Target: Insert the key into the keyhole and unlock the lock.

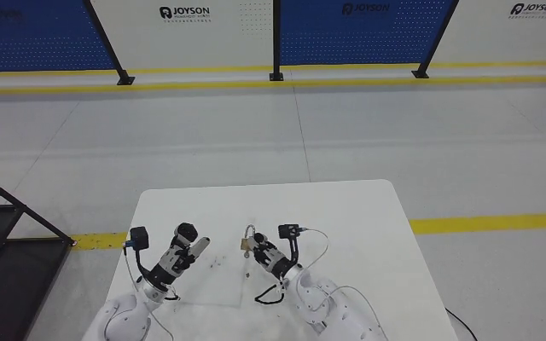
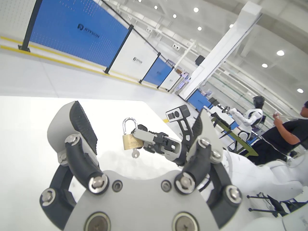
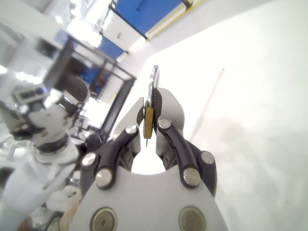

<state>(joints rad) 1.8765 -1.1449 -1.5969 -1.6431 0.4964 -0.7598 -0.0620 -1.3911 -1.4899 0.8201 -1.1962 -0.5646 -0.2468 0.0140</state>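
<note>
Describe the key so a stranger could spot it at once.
Over the white table, the right gripper is shut on a brass padlock with a silver shackle. The small silver key sticks out of its underside, opposite the shackle, the only part below the brass body.

Left pincer (image 2: 140,117) spread wide, facing the tightly clamped right pincer (image 3: 151,99).

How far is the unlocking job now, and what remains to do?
Done: the key is inserted in the underside of the lock. In hand: the right gripper grips the lock body; the left gripper is open and empty, facing it. Left: the shackle looks open, so the key probably needs no more turning.
</note>
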